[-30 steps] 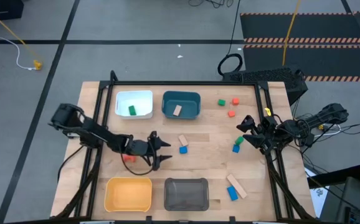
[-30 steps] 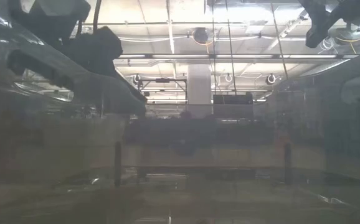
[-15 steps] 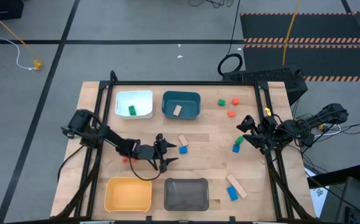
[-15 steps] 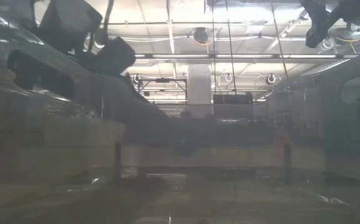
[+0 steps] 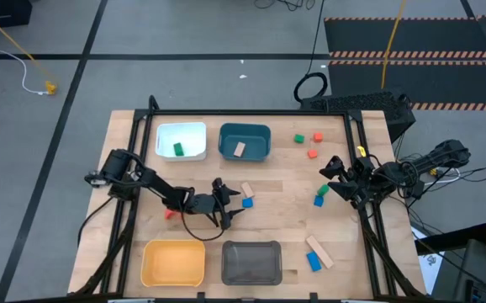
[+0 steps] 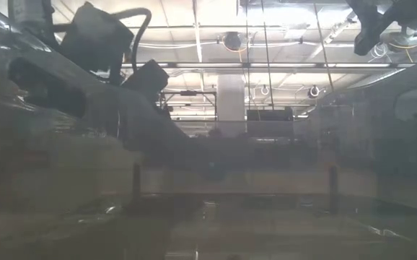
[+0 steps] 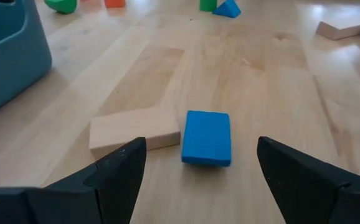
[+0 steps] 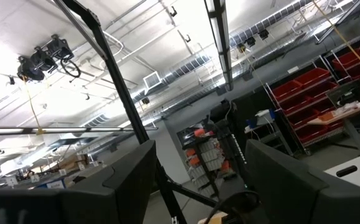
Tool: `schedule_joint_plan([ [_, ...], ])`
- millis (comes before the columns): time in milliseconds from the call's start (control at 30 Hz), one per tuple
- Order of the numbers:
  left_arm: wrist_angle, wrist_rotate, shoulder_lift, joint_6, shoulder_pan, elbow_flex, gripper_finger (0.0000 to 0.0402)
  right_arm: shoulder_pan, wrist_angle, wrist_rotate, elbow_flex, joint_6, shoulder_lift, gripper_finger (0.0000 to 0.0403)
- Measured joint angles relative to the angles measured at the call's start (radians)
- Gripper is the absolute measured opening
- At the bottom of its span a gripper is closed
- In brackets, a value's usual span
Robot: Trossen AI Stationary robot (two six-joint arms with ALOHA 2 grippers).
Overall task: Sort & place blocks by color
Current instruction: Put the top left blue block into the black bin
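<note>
Left wrist view: showed the left gripper (image 7: 198, 177) spread wide, both dark fingers (image 7: 121, 168) low over the wood, empty, aimed at a blue block (image 7: 207, 137) lying flat just ahead and centred in the gap. Lay touching, or all but touching, a tan block (image 7: 136, 130) on one side, the two set at an angle. Sat near a teal bin (image 7: 5, 56) at the edge of that picture, with a tan piece (image 5: 240, 149) inside it by the high view. High view: put the left gripper (image 5: 224, 204) mid-table, just beside the same blue block (image 5: 247, 202). Held the right gripper (image 5: 334, 175) at the table's right edge, waiting; from the right wrist view, pointed up at the ceiling with fingers apart and nothing between. Farther out: a green block (image 5: 178, 149) already in the white bin (image 5: 182, 130), a yellow bin (image 5: 173, 261) and a grey bin (image 5: 252, 261) at the near edge with nothing seen inside, a red block (image 5: 171, 214) behind the left arm, more red, green and blue pieces scattered toward the right side. Judged as the approach to a pick of the blue block. Called for keeping the block centred, moving forward and a little down, and slipping the tan-side finger between the two blocks without nudging the tan one; best closed across the narrower faces, then lifted clear before travelling.
</note>
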Motion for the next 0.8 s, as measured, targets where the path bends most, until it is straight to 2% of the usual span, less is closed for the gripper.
schedule_joint_plan([
  [200, -0.017, 0.050, 0.000, -0.011, 0.010, 0.000, 0.0308, 0.000, 0.000, 0.000, 0.000, 0.000, 0.000, 0.0242],
  [800, -0.039, 0.055, 0.000, -0.007, 0.008, 0.023, 0.0308, 0.000, 0.000, 0.000, 0.000, 0.000, 0.000, 0.0242],
])
